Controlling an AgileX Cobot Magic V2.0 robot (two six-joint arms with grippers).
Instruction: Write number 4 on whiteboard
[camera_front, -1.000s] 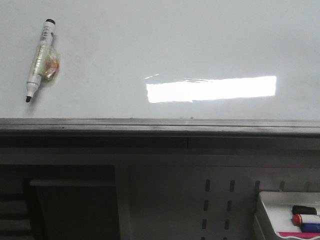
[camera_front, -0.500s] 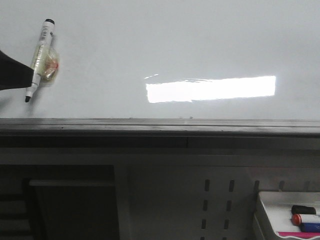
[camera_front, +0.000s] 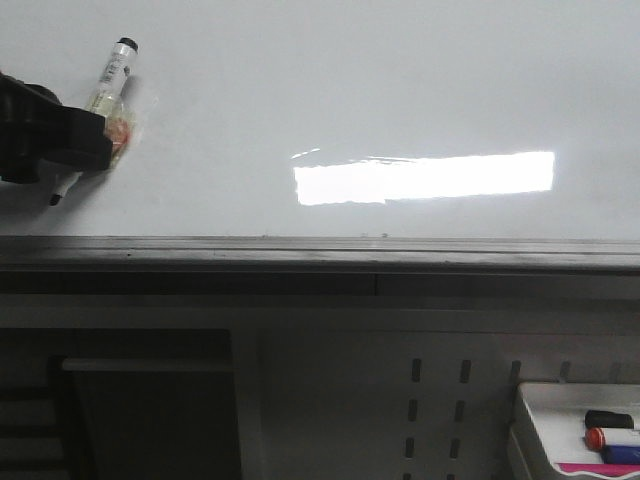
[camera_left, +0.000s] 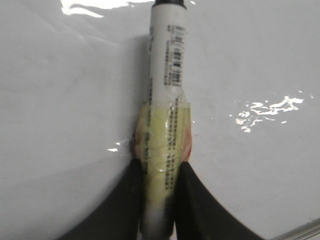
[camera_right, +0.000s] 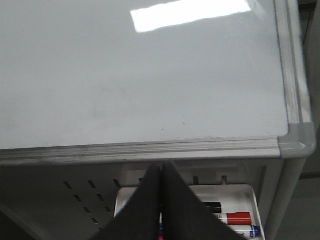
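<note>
The whiteboard is glossy white with a dark grey metal edge and bears no marks; no number 4 shows on it. A white marker pen with a black cap and yellowish tape round its middle lies at the board's left. My left gripper is shut on the marker, its black fingers clamping the taped barrel. The pen's black tip pokes out below the gripper in the front view. My right gripper is shut and empty, beyond the board's near edge, above the tray.
A small white tray with red, blue and black markers stands at the lower right, also in the right wrist view. A perforated grey panel lies below the board's edge. A bright light reflection sits on the board.
My left gripper has come in from the left and closed on the marker. The marker has tilted, its cap end swinging to the right.
</note>
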